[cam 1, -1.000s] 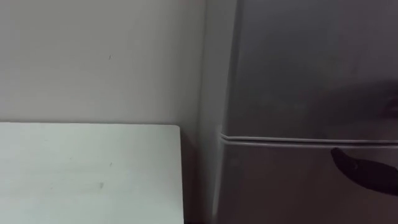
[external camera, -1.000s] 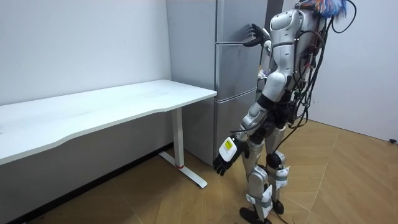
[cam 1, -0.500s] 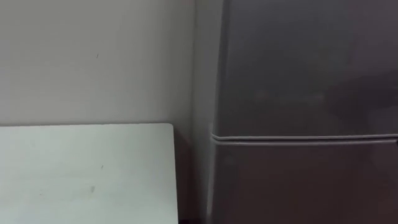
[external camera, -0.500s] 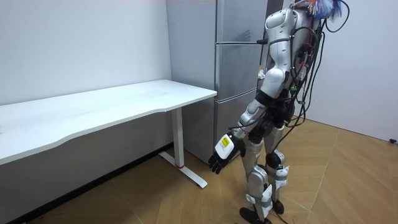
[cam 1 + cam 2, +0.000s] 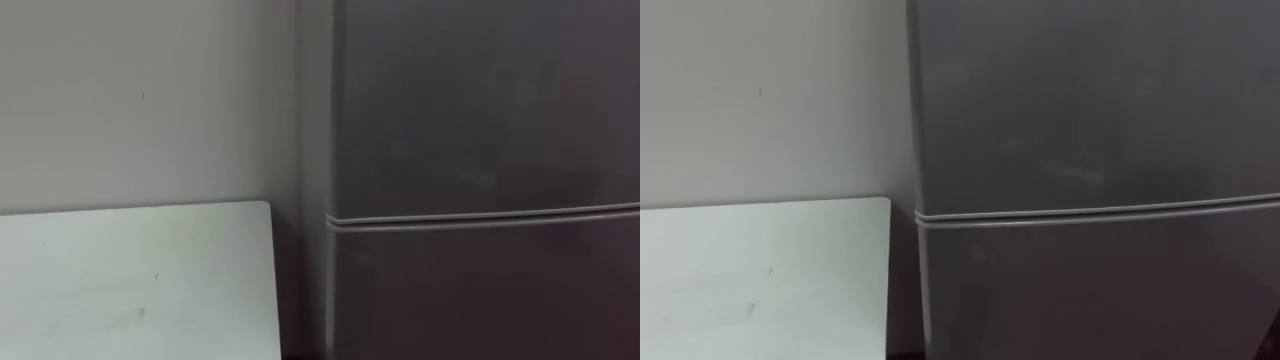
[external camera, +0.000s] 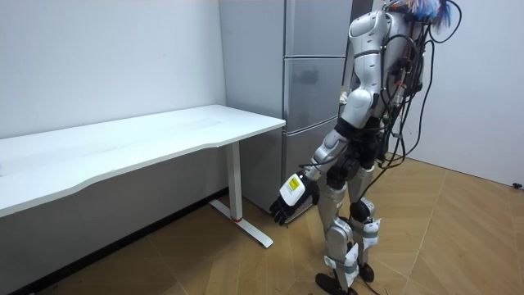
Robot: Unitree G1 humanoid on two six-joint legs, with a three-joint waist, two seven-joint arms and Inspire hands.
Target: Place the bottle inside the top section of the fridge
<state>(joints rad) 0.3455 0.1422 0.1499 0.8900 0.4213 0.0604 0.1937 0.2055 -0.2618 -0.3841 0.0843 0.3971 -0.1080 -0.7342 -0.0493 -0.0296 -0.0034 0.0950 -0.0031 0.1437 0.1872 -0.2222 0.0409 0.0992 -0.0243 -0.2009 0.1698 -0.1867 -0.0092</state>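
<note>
We're at the fridge [image 6: 313, 98] w/ upper door [image 5: 480, 100] shut, left hand [image 6: 292, 193] hanging slack & empty by the desk [image 6: 164, 135] corner; opening & loading prob. done.

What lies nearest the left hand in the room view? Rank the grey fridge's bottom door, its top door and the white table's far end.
1. Grey fridge's bottom door, just beyond the left hand.
2. Top door, high above.
3. White table's far end, at the room view's left.
</note>
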